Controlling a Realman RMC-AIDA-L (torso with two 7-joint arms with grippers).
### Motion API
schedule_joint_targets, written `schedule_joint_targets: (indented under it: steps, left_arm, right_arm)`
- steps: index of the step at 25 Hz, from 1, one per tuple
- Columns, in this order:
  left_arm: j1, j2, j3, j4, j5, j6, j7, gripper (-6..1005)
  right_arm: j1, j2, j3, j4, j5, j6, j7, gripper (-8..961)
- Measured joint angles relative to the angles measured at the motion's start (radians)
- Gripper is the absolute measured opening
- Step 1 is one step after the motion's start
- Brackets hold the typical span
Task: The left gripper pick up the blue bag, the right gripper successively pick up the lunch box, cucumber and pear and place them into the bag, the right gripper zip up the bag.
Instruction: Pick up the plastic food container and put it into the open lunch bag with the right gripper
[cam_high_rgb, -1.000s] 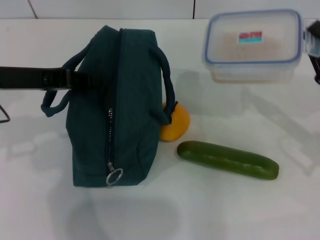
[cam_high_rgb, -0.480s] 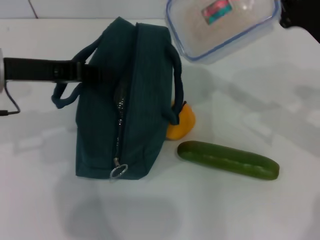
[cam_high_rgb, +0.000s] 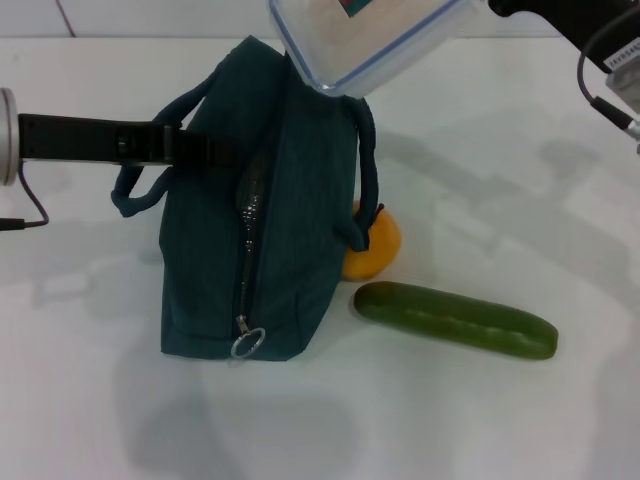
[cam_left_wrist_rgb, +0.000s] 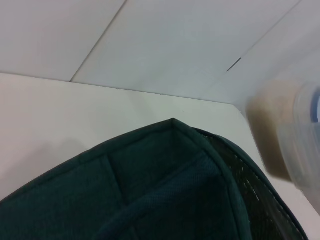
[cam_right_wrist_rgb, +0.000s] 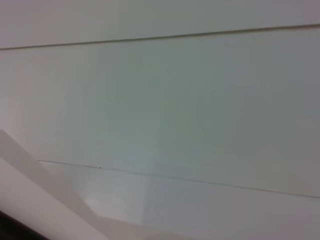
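A dark teal blue bag (cam_high_rgb: 265, 210) stands on the white counter (cam_high_rgb: 480, 420), its zipper partly parted near the top. The left gripper (cam_high_rgb: 195, 147) reaches in from nine o'clock, its fingers pinching the bag's left side. At twelve o'clock the lunch box (cam_high_rgb: 365, 35) hangs tilted over the bag's far end; the right gripper's own fingers cannot be made out. The pear (cam_high_rgb: 372, 245) touches the bag at three o'clock, and the cucumber (cam_high_rgb: 455, 320) lies near it at four o'clock.
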Motion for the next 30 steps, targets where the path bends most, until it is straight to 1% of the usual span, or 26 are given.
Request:
schedule_joint_targets:
  steps: [5,10,14,17,21,30]
  left_arm:
    - [0.0,0.0,0.001,0.0,0.001,0.0,0.002,32]
    - [-0.001,0.0,0.001,0.0,0.002,0.0,0.009,32]
    - [-0.001,0.0,0.001,-0.002,0.002,0.0,0.016,32]
    - [0.0,-0.001,0.001,-0.004,0.0,0.0,0.019,32]
    - [0.004,-0.002,-0.001,-0.005,-0.003,0.0,0.027,31]
    - [0.015,-0.001,-0.028,-0.008,-0.004,-0.035,0.028,31]
  right_arm:
    - [0.034,0.0,0.004,0.0,0.003,0.003,-0.002,92]
    - [0.087,0.0,0.002,0.009,0.004,0.008,-0.005,91]
    - [0.114,0.0,-0.006,0.011,0.0,0.04,-0.017,90]
    - [0.118,0.0,-0.036,0.013,-0.004,0.079,-0.03,90]
    - [0.104,0.0,-0.081,0.022,-0.005,0.132,-0.047,90]
    - [0.083,0.0,-0.167,0.031,-0.005,0.191,-0.071,94]
